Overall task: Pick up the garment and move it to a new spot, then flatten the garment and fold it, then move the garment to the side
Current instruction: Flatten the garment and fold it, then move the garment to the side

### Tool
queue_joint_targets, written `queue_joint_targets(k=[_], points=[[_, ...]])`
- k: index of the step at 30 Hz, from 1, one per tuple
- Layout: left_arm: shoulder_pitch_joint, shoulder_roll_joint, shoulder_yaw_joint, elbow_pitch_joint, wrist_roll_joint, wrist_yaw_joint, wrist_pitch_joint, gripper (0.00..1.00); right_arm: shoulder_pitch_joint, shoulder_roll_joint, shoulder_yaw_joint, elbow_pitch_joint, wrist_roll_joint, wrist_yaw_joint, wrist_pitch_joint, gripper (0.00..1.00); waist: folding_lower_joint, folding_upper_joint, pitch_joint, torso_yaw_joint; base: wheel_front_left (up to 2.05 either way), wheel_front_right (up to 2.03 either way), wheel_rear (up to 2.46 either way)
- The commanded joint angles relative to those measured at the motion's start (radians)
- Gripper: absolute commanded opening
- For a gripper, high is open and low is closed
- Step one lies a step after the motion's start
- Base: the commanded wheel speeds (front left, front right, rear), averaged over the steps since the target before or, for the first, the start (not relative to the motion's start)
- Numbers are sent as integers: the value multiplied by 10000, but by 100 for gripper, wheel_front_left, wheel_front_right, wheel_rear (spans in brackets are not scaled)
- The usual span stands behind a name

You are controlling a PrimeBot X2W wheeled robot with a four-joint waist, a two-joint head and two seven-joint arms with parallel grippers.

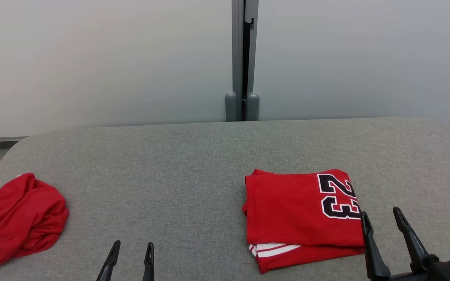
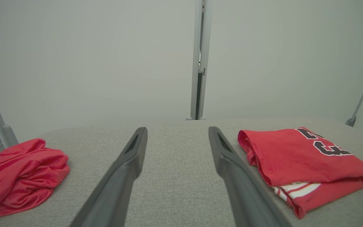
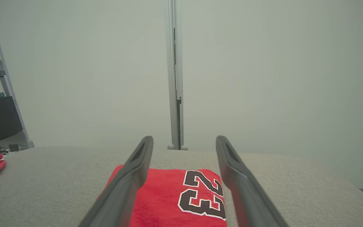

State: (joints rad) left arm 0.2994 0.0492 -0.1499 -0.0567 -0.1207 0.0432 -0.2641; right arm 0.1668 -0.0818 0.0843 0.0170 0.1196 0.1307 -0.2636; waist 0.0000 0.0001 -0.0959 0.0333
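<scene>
Lying folded on the right half of the grey table [image 1: 170, 168], the red jersey [image 1: 295, 210] is a neat rectangle with its black, white-edged number 23 facing up near its far right corner. A white-striped layer peeks out from under the top fold along the near edge. The right gripper [image 1: 381, 211] hovers just beside the jersey's near right corner, with its two dark fingers spread apart and nothing between them. In the right wrist view those fingers frame the number from the near side, and I cannot tell whether either tip touches the cloth. The left gripper [image 1: 134, 244] sits at the lower middle of the head view, over bare table, its fingers likewise parted and empty. It is well apart from the jersey. A crumpled red cloth [image 1: 18, 218] lies in a loose heap at the table's far left edge, well apart from both grippers and from the folded jersey. Behind the table stand pale wall panels joined by a grey post [image 1: 242, 58].
</scene>
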Motion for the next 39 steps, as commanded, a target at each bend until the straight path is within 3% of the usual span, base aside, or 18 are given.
queue_joint_targets(k=[1,20,26,30,33,39], points=[[-62,31,3,30,89,-49,-1,100,130,-30,38,19,-37,-2,-11,100,0,-1,4,24,0,0,0],[-234,32,-93,166,-30,33,-1,100,302,-3,-88,108,155,-3,-12,100,0,-1,-22,151,0,0,0],[-370,31,-100,84,-22,-9,-1,100,-272,142,-320,1507,1070,-2,-12,100,0,-1,249,228,0,0,0],[-659,29,-251,64,73,-119,-1,100,-1442,-267,-373,3603,1392,-2,94,100,0,-1,605,404,0,0,0],[-827,34,-384,59,82,-208,-1,100,-2568,-811,-196,4901,2106,-2,932,100,0,-1,912,580,0,0,0],[-1330,31,-517,57,187,-419,-1,100,-4134,-2330,697,5550,4280,-2,3159,100,0,-1,1816,939,0,0,0]])
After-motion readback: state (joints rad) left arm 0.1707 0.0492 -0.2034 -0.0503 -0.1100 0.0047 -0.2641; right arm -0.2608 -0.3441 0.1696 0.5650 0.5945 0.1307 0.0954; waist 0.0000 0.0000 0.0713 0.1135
